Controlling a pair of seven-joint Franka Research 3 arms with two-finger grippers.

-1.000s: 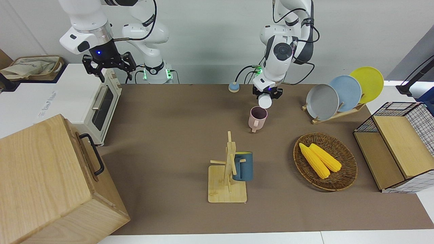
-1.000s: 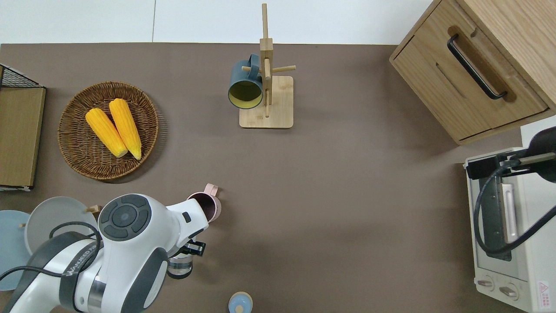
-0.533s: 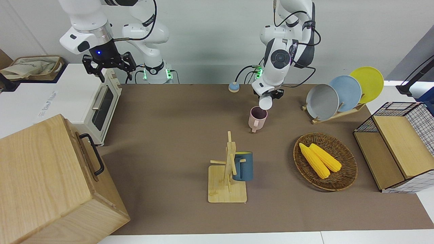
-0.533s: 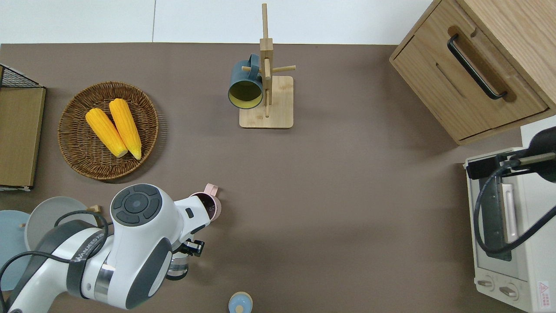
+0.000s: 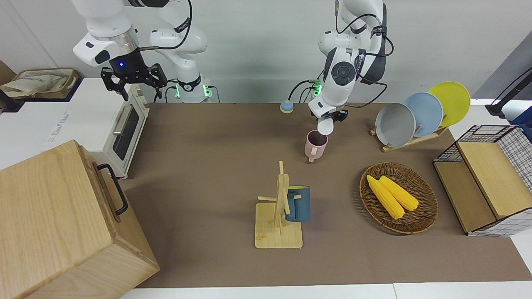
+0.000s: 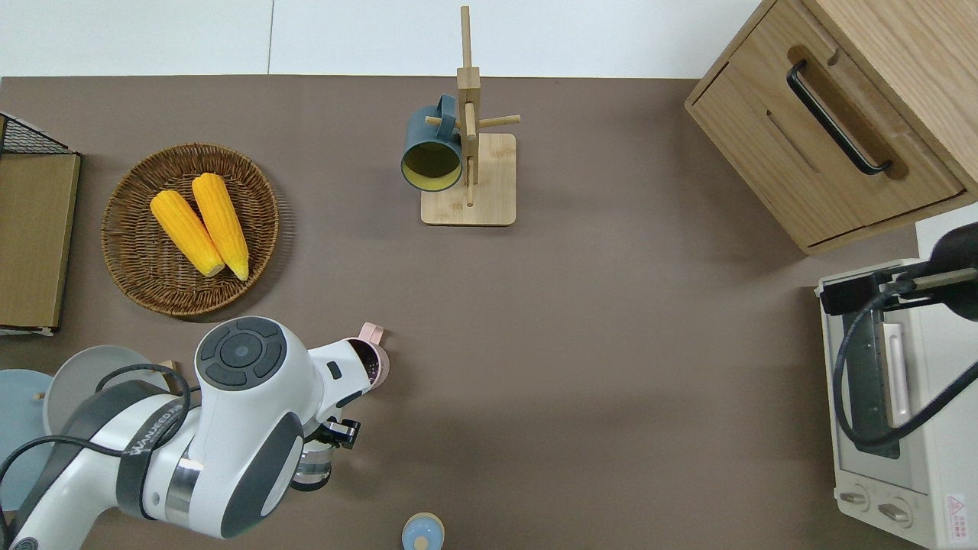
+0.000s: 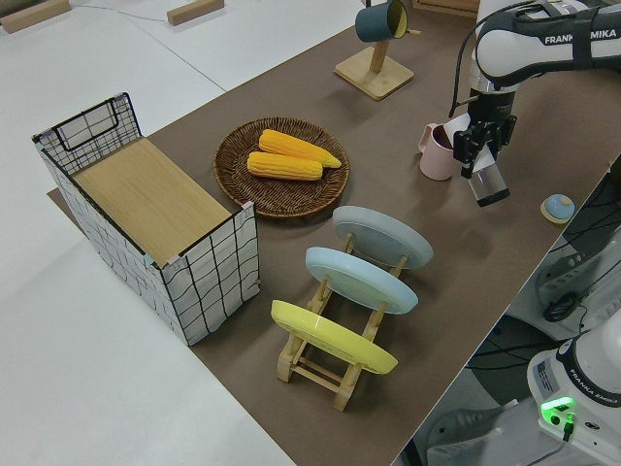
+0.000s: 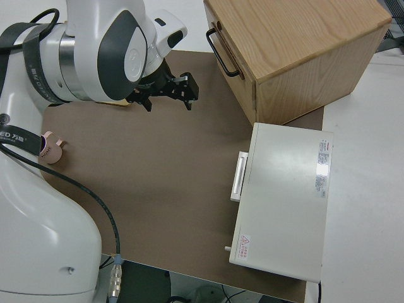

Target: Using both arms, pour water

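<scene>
My left gripper [image 5: 330, 116] is shut on a clear glass [image 5: 325, 125], tilted with its mouth down at the rim of a pink mug [image 5: 316, 143]. The mug stands upright on the brown table, its handle pointing away from the robots. In the left side view the glass [image 7: 490, 183] hangs slanted just beside the pink mug [image 7: 437, 155], below the left gripper [image 7: 481, 146]. From overhead the left arm covers part of the pink mug [image 6: 375, 363] and the glass [image 6: 312, 467]. I cannot make out any water. My right gripper [image 5: 133, 80] is open and parked.
A wooden mug tree [image 5: 279, 216] holding a blue mug [image 5: 298, 203] stands mid-table. A wicker basket [image 5: 419, 220] with two corn cobs, a plate rack [image 5: 409, 141] and a wire crate [image 5: 488, 178] sit toward the left arm's end. A toaster oven [image 5: 124, 128] and wooden cabinet [image 5: 54, 224] sit toward the right arm's end.
My left arm has turned its wrist and shifted toward the pink mug, tipping the glass further so its mouth meets the mug's rim. The right arm has not moved.
</scene>
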